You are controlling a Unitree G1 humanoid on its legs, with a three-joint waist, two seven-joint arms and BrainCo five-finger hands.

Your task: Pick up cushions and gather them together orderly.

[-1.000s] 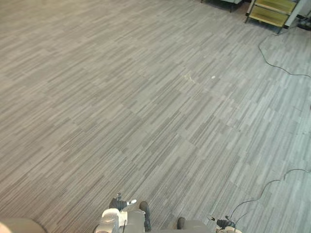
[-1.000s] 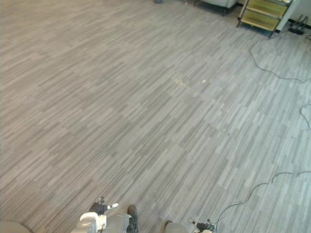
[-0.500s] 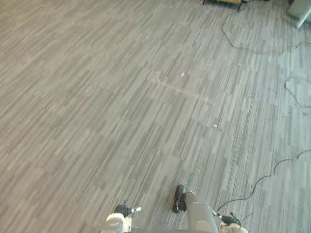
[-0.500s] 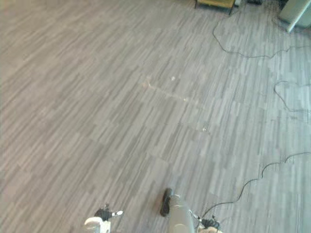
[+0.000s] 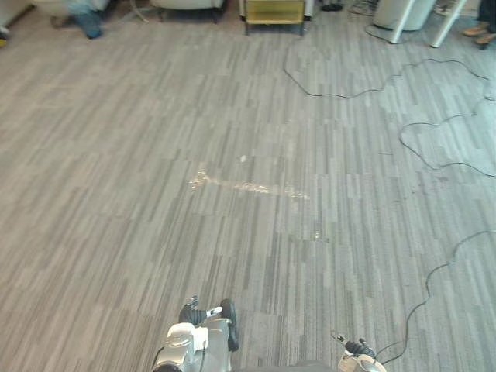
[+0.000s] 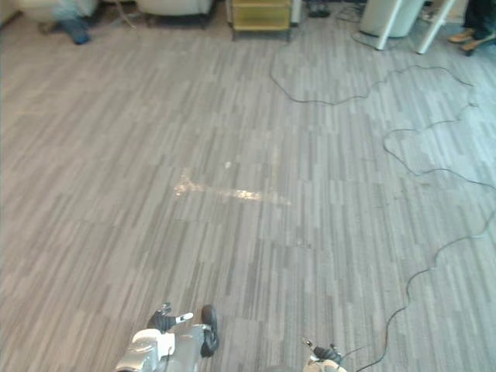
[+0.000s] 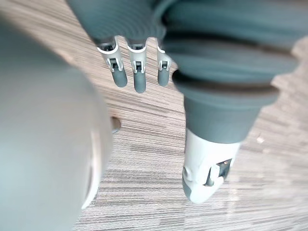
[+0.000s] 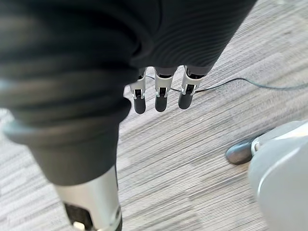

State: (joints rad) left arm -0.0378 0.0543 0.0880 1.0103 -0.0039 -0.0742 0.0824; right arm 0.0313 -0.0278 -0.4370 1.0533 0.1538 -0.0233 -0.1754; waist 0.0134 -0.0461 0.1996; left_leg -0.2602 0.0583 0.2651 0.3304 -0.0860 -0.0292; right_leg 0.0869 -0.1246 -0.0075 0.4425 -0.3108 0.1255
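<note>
My left hand [image 7: 139, 72] hangs over the grey striped carpet with straight fingers and holds nothing. My right hand [image 8: 161, 94] hangs the same way, open and empty above the carpet. Pale upholstered shapes [image 5: 186, 4] lie along the far edge of the floor; I cannot tell whether they are cushions or seats.
A yellow low cabinet [image 5: 273, 12] stands at the far middle. White table legs [image 5: 399, 19] and a person's shoes [image 5: 477, 29] are at the far right, a blue waste bin at the far left. Black cables [image 5: 434, 147] snake over the right floor. A pale streak [image 5: 248, 186] marks the carpet.
The whole picture has shifted, so the camera has turned: the pale streak now sits mid-floor, and the far furniture and more cables have come into view.
</note>
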